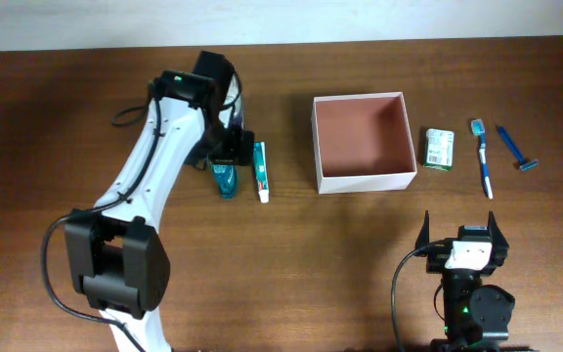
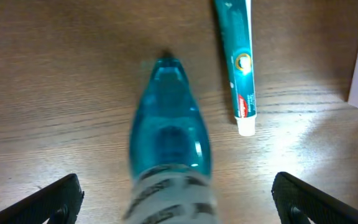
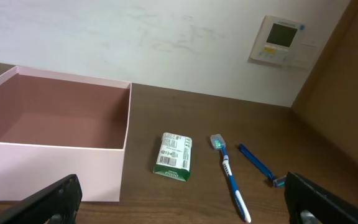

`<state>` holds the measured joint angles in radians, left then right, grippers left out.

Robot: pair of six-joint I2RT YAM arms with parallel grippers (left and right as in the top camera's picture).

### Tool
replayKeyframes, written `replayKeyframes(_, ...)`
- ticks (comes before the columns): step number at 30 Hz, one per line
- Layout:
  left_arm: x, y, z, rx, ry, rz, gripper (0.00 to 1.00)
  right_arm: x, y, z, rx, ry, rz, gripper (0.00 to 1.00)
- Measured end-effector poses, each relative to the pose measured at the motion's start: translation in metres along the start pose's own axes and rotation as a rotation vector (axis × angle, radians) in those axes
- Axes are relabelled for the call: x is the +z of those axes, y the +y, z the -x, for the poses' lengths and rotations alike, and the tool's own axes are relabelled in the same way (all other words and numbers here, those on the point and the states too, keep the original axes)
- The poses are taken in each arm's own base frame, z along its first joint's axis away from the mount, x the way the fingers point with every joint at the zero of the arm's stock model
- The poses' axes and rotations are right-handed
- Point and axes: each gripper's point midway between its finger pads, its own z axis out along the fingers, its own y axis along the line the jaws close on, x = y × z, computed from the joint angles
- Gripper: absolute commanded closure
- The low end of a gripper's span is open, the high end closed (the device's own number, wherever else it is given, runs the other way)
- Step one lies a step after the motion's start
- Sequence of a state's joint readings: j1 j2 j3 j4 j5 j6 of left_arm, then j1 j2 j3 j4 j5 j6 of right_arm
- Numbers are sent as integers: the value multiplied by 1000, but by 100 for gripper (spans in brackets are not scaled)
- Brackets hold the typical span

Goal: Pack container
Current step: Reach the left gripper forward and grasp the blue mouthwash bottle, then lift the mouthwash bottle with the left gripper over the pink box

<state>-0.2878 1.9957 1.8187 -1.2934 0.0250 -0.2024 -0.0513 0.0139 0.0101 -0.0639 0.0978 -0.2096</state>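
Container [image 1: 365, 182]: stands upright on the tabletop [image 1: 360, 284], just right of centre in the upper half of the overhead view; thin white walls, reddish-brown inside; no writing visible on it.
Left jaws: spread wide at the upper left of the overhead view; one dark finger [image 2: 58, 199] in each lower corner of the left wrist view, straddling the teal bottle without touching it; grip nothing.
Teal bottle [image 2: 166, 143]: stands upright, base toward the top of the left wrist view; pale label band at the bottom edge, too blurred to read.
Toothpaste tube [image 2: 238, 62]: lies just right of the bottle and apart from it, between bottle and container; white cap toward the bottom; teal body with a round emblem and a red patch, lettering too small to read.
Right jaws: wide open at the lower right of the overhead view, well apart from every item; hold nothing.
Packet [image 3: 174, 155]: green and white, just right of the container; fine print, not legible.
Toothbrush [image 3: 229, 174]: blue and white, right of the packet, bristles toward the top.
Razor [image 3: 257, 160]: blue, just right of the toothbrush.
Wall panel [image 3: 280, 40]: white with a pale screen, upper right of the right wrist view; markings unreadable.
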Motion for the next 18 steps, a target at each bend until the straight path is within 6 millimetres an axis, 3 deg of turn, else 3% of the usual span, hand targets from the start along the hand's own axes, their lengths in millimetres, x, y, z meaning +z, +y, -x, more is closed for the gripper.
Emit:
replayKeyframes(7, 22, -1, -4, 4, 61, 13, 1, 0, 0, 0, 0, 0, 0, 1)
replayKeyframes(12, 24, 1, -1, 5, 55, 28, 1, 0, 0, 0, 0, 0, 0, 1)
replayKeyframes(13, 24, 2, -1, 5, 55, 30, 16, 0, 0, 0, 0, 0, 0, 1)
replayKeyframes(18, 24, 3, -1, 9, 53, 38, 30, 0, 0, 0, 0, 0, 0, 1)
